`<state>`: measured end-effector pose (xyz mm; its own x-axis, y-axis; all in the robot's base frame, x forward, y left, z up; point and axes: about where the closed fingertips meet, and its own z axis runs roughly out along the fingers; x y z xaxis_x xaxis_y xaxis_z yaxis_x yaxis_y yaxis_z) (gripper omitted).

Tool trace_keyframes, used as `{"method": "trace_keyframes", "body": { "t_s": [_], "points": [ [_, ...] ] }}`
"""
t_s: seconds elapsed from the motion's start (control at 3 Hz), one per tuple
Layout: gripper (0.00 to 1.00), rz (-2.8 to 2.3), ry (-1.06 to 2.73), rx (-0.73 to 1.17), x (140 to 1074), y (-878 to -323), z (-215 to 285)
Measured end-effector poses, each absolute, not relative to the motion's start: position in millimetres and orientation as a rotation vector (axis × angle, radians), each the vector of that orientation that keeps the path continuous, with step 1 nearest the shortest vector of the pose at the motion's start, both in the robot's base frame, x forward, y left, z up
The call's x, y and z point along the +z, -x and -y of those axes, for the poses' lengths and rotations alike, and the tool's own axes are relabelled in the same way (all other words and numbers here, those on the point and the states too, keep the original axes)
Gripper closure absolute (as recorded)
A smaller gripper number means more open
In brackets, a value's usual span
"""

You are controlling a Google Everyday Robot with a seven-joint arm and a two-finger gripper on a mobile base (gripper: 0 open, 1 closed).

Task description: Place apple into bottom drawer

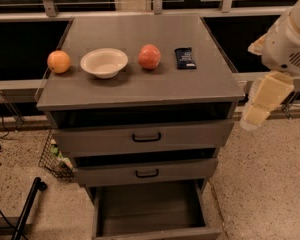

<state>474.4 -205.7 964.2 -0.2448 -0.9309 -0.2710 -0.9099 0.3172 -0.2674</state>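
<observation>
The red apple sits on the grey cabinet top, between a white bowl and a dark packet. The bottom drawer is pulled out at the foot of the cabinet and its grey inside holds nothing. My gripper hangs at the right edge of the view, beside the cabinet's right front corner, well right of the apple and higher than the top.
A plain orange fruit and a white bowl lie left of the apple; a dark blue packet lies right of it. Two shallower drawers stand slightly open. A wire basket and a black pole are on the floor at left.
</observation>
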Motion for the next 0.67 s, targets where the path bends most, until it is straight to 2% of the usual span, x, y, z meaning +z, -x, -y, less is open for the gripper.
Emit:
{"method": "trace_keyframes", "body": {
  "t_s": [0.67],
  "points": [
    [0.00, -2.149, 1.578, -0.041, 939, -554, 177]
  ]
}}
